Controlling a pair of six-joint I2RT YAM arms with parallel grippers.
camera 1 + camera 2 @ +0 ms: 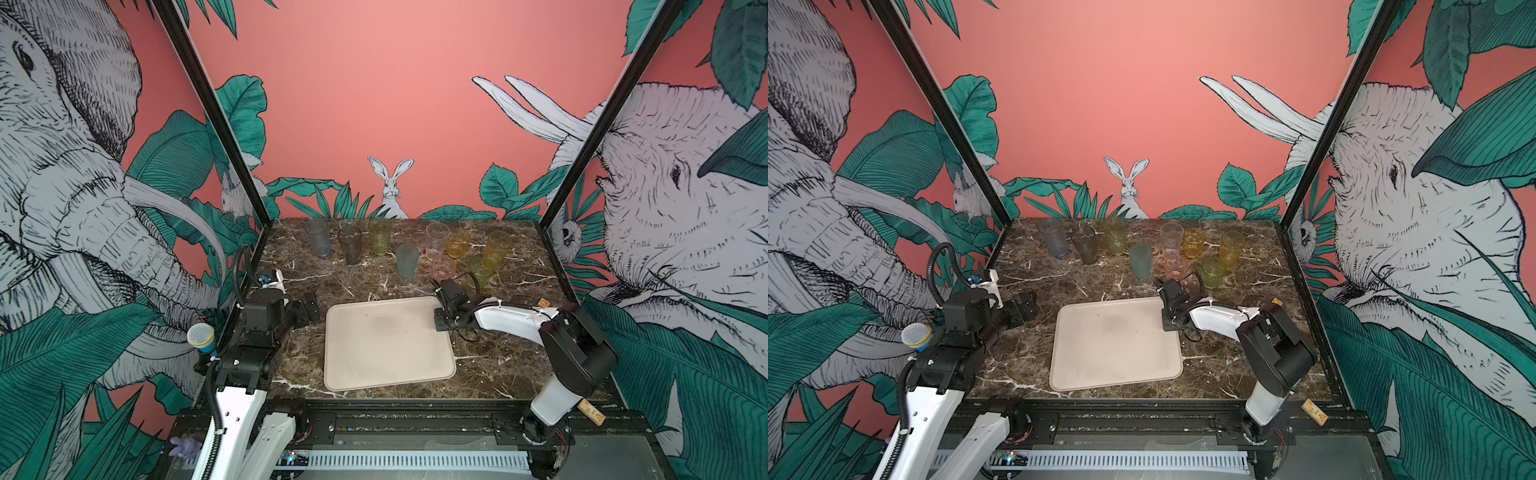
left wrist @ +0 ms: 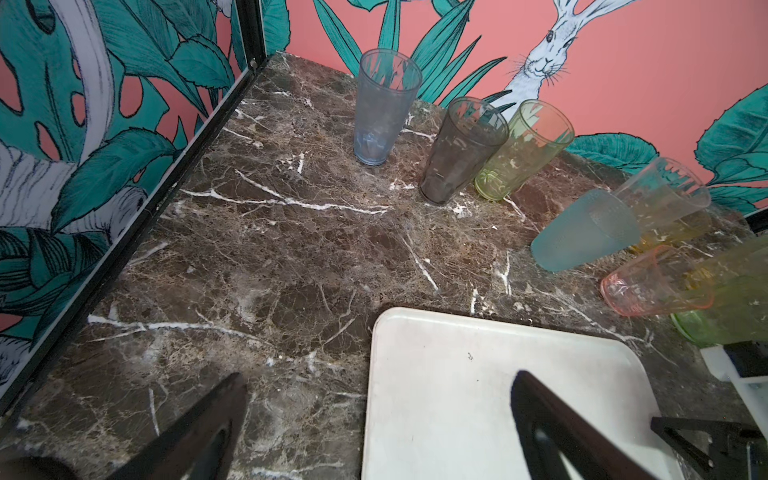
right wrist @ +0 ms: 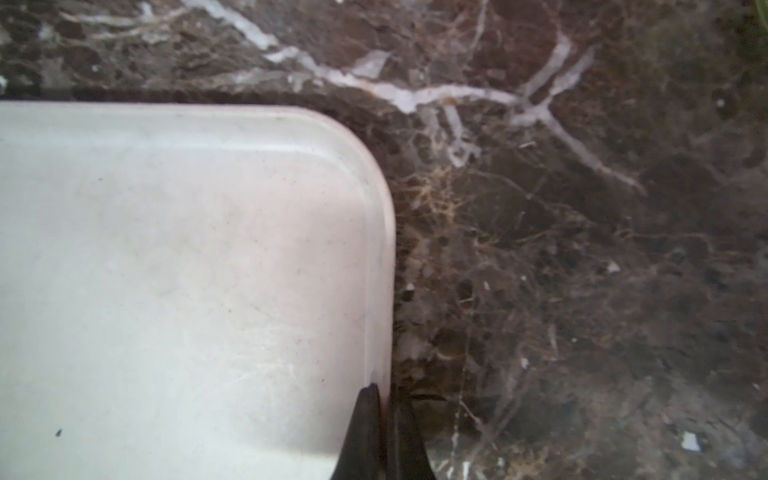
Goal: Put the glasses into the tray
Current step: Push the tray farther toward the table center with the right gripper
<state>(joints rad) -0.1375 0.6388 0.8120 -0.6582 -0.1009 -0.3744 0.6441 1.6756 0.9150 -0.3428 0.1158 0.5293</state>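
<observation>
The cream tray (image 1: 386, 345) (image 1: 1113, 345) lies flat at the front middle of the marble table, with nothing in it. Several tinted glasses stand upright behind it: grey (image 1: 318, 243), smoky (image 1: 350, 245), green (image 1: 379, 237), teal (image 1: 407, 259), clear (image 1: 436, 240), amber (image 1: 458, 243), yellow (image 1: 496, 247), short pink (image 1: 443, 267), short green (image 1: 480, 271). My right gripper (image 1: 442, 326) (image 3: 384, 392) is shut on the tray's (image 3: 187, 270) right rim near its far corner. To the tray's (image 2: 478, 374) left, my left gripper (image 1: 309, 305) (image 2: 379, 376) stands open and holds nothing.
Black frame posts (image 1: 232, 149) and printed walls close in the table on the left, right and back. A blue-and-yellow microphone (image 1: 201, 336) sits by the left arm. The short pink (image 2: 648, 286) and short green glasses stand just behind the right gripper.
</observation>
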